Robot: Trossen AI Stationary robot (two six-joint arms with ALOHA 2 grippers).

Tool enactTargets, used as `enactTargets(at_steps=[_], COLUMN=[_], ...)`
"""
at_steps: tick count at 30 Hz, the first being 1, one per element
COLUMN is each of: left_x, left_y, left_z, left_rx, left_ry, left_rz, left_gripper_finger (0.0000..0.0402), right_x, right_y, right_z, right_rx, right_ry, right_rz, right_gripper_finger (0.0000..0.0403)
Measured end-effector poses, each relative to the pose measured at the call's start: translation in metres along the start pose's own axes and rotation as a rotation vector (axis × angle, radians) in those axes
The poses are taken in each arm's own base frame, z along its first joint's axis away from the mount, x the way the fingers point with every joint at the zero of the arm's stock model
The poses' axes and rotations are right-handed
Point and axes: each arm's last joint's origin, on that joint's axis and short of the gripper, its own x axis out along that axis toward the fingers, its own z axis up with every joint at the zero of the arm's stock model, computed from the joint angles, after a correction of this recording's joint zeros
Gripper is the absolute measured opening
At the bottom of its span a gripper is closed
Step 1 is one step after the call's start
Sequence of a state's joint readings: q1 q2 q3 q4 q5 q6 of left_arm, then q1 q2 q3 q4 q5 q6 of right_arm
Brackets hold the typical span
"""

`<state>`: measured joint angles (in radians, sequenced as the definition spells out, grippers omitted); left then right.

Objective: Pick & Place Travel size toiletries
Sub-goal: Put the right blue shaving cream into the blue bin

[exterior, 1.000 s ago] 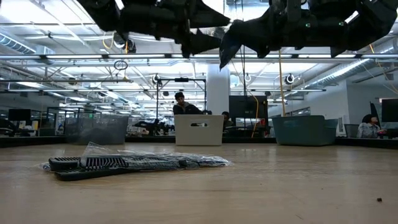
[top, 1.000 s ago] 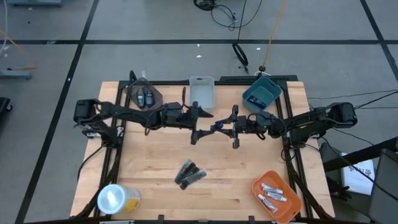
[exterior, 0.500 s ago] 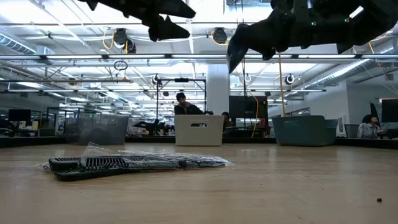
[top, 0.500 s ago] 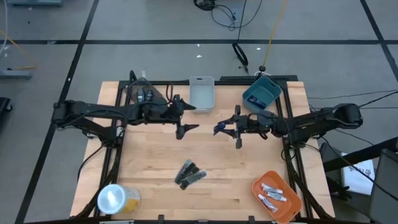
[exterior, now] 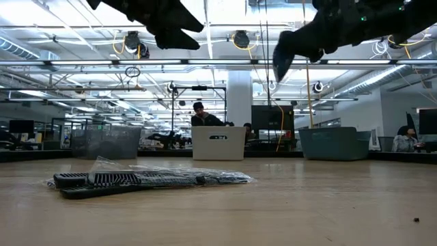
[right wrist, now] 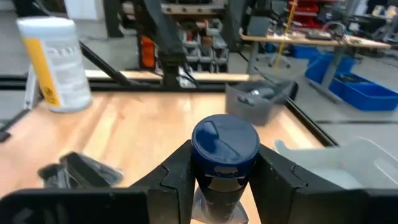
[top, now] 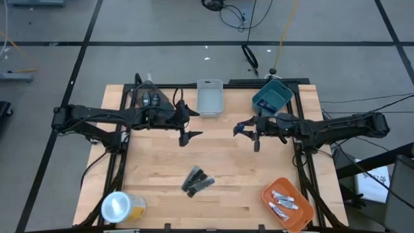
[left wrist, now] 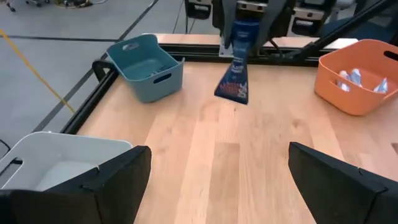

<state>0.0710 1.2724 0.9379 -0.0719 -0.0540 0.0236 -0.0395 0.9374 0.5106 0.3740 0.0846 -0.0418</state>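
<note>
My right end effector [top: 248,131] grips a dark blue tube [left wrist: 235,78] by its cap, above the desk [top: 155,169] near the teal bin [top: 272,97]. My left end effector [top: 188,127] hangs open.

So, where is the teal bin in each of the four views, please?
High view: the teal bin sits at the table's far edge, right of centre.
Low view: far back, right of centre.
Left wrist view: upper left of the picture.
Right wrist view: not in it.
Shared landmark: the white bin, which shows in all four.
</note>
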Motion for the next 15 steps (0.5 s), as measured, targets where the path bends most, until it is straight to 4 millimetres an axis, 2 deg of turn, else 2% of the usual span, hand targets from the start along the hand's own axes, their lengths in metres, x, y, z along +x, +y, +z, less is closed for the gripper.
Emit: enactTargets(at_steps=[6,11,15], left_x=[-0.001,-0.024,-0.049], left_y=[-0.008,-0.009,-0.006], left_z=[-0.001,-0.006,-0.022], left_rx=[0.028,0.032,0.009], left_ry=[0.005,-0.056,-0.07], left_rz=[-0.027,-0.034,0.008], left_gripper_finger=[0.037,0.0366,0.037], right_x=[-0.017,-0.031,-0.04], right_y=[-0.003,-0.004,-0.005], right_z=[0.001,0.005,0.002], right_rx=[-0.002,0.009,0.023], right_ry=[0.05,0.049,0.02], right_rz=[-0.048,-0.048,-0.05], right_gripper_finger=[0.0112,0.0112,0.0112])
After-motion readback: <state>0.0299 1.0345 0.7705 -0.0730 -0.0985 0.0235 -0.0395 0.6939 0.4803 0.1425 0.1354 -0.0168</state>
